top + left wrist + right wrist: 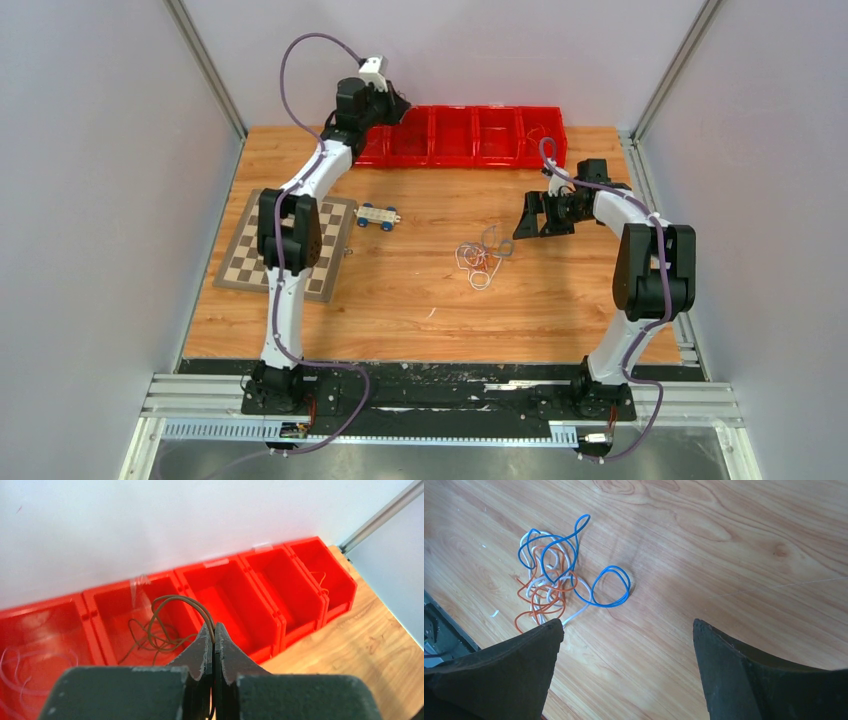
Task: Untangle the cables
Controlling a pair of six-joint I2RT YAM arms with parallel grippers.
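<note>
A tangle of blue, white and orange cables (482, 257) lies on the wooden table; in the right wrist view the tangle (555, 578) is ahead and left of my fingers. My right gripper (530, 217) is open and empty, hovering just right of the tangle, its own view showing it (628, 625) over bare wood. My left gripper (397, 107) is over the red bins at the back. It is shut (214, 628) on a thin dark cable (175, 604) that loops up and trails into the second bin from the left.
A row of red bins (497, 136) stands along the back edge; one (30, 635) holds a white wire, the rightmost (325, 572) an orange one. A toy car (377, 216) and a chessboard mat (340, 232) lie left of centre.
</note>
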